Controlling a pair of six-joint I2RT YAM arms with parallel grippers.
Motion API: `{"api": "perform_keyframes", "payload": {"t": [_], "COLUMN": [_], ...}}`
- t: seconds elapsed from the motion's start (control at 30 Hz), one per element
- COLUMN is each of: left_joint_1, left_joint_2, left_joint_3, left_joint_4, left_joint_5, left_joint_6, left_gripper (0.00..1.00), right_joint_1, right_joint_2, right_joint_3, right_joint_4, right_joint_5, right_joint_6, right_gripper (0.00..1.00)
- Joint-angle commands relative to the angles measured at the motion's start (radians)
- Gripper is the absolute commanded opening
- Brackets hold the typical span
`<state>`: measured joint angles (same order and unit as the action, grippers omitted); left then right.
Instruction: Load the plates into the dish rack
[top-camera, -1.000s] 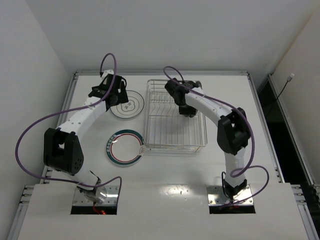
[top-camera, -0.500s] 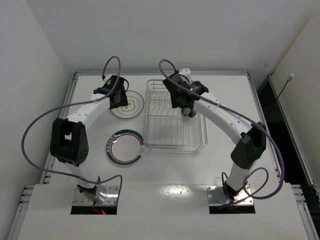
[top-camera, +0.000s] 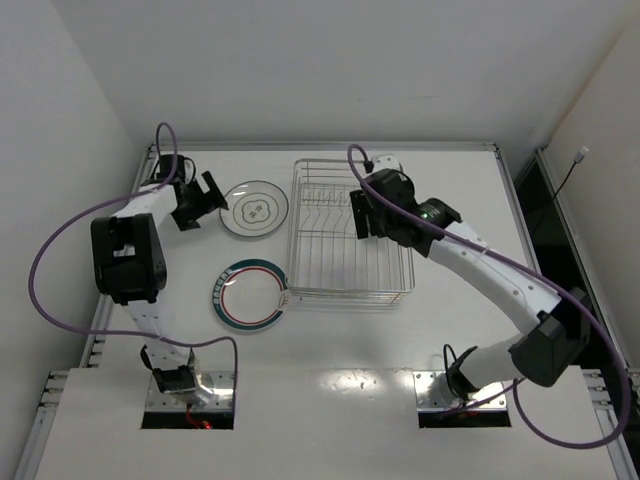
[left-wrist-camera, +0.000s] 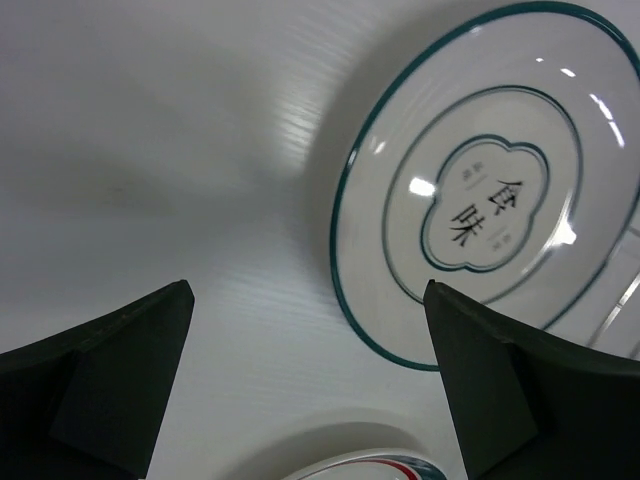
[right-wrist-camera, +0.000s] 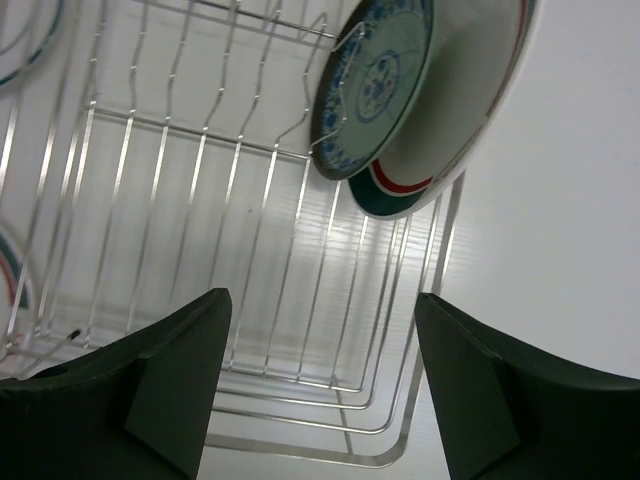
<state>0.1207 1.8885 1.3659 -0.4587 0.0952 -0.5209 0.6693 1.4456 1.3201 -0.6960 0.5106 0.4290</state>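
A white teal-rimmed plate with a dark centre motif lies flat on the table; it also shows in the left wrist view. My left gripper is open and empty just left of it. A white plate with green rim and red ring lies flat nearer me. The silver wire dish rack stands at centre. In the right wrist view a small teal-blue patterned plate stands upright in it against a larger white plate with a red band. My right gripper is open above the rack.
The table's left edge is close to my left gripper. The right arm hides the rack's far right part in the top view. White walls enclose the table on three sides.
My left gripper has turned and come down close to the table beside the motif plate. My right arm has stretched out to the right and its gripper has risen higher over the rack.
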Motion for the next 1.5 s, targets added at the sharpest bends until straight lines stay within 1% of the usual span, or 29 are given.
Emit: {"api": "perform_keyframes", "payload": {"t": [0.0, 0.03, 0.13, 0.17, 0.3, 0.43, 0.5, 0.57, 0.6, 0.63, 0.7, 0.73, 0.8, 0.83, 0.9, 0.93, 1.03, 1.17, 1.23, 1.33, 1.37, 1.4, 1.43, 1.47], "left_joint_1": [0.043, 0.043, 0.056, 0.056, 0.056, 0.056, 0.056, 0.056, 0.056, 0.056, 0.056, 0.056, 0.056, 0.056, 0.056, 0.056, 0.056, 0.056, 0.079, 0.105, 0.12, 0.12, 0.12, 0.12], "left_joint_2": [0.069, 0.086, 0.133, 0.133, 0.155, 0.175, 0.185, 0.195, 0.204, 0.204, 0.204, 0.204, 0.204, 0.192, 0.181, 0.172, 0.144, 0.071, 0.028, -0.08, -0.104, -0.127, -0.164, -0.175], "left_joint_3": [-0.01, -0.019, -0.019, -0.019, -0.03, -0.03, -0.03, -0.043, -0.053, -0.053, -0.053, -0.053, -0.062, -0.062, -0.062, -0.062, -0.062, -0.062, -0.088, -0.157, -0.178, -0.201, -0.244, -0.261], "left_joint_4": [0.113, 0.124, 0.134, 0.149, 0.149, 0.149, 0.176, 0.204, 0.227, 0.227, 0.245, 0.246, 0.246, 0.246, 0.246, 0.23, 0.221, 0.222, 0.247, 0.351, 0.436, 0.487, 0.597, 0.598], "left_joint_5": [0.325, 0.375, 0.4, 0.429, 0.414, 0.414, 0.475, 0.515, 0.534, 0.56, 0.56, 0.57, 0.571, 0.56, 0.534, 0.509, 0.476, 0.428, 0.428, 0.491, 0.555, 0.595, 0.636, 0.679], "left_joint_6": [-0.03, -0.04, -0.05, -0.05, -0.05, -0.05, -0.05, -0.062, -0.062, -0.062, -0.062, -0.062, -0.062, -0.062, -0.062, -0.062, -0.062, -0.062, -0.062, -0.088, -0.118, -0.137, -0.177, -0.201], "left_gripper": [1.0, 1.0, 1.0, 1.0, 1.0, 1.0, 1.0, 0.96, 0.94, 0.83, 0.72, 0.62, 0.49, 0.37, 0.28, 0.18, 0.01, 0.0, 0.0, 0.0, 0.0, 0.0, 0.0, 0.0], "right_joint_1": [-0.008, -0.008, -0.008, -0.008, -0.008, -0.008, -0.008, -0.008, -0.008, -0.008, -0.008, -0.008, -0.008, -0.008, -0.008, -0.008, -0.008, -0.008, -0.008, -0.008, -0.008, -0.008, -0.008, -0.008], "right_joint_2": [-0.077, -0.089, -0.134, -0.146, -0.203, -0.234, -0.258, -0.258, -0.258, -0.258, -0.267, -0.268, -0.268, -0.268, -0.277, -0.277, -0.277, -0.277, -0.277, -0.277, -0.277, -0.277, -0.277, -0.277], "right_joint_3": [-0.076, -0.093, -0.154, -0.169, -0.252, -0.275, -0.285, -0.294, -0.294, -0.294, -0.294, -0.294, -0.294, -0.294, -0.294, -0.294, -0.294, -0.294, -0.285, -0.285, -0.274, -0.274, -0.265, -0.265], "right_joint_4": [0.11, 0.125, 0.135, 0.135, 0.144, 0.121, 0.112, 0.102, 0.102, 0.092, 0.092, 0.092, 0.082, 0.082, 0.072, 0.072, 0.062, 0.062, 0.062, 0.052, 0.052, 0.052, 0.043, 0.043], "right_joint_5": [-0.13, -0.148, -0.201, -0.216, -0.236, -0.245, -0.245, -0.236, -0.236, -0.236, -0.236, -0.236, -0.236, -0.236, -0.236, -0.236, -0.236, -0.236, -0.236, -0.245, -0.245, -0.245, -0.256, -0.256], "right_joint_6": [-0.016, -0.016, -0.016, -0.007, 0.002, 0.002, 0.002, 0.002, 0.002, 0.011, 0.011, 0.011, 0.011, 0.011, 0.011, 0.011, 0.011, 0.011, 0.022, 0.022, 0.022, 0.022, 0.022, 0.022], "right_gripper": [0.73, 0.73, 0.73, 0.73, 0.74, 0.74, 0.74, 0.74, 0.74, 0.74, 0.74, 0.74, 0.74, 0.74, 0.74, 0.74, 0.74, 0.74, 0.74, 0.74, 0.74, 0.74, 0.74, 0.74]}}
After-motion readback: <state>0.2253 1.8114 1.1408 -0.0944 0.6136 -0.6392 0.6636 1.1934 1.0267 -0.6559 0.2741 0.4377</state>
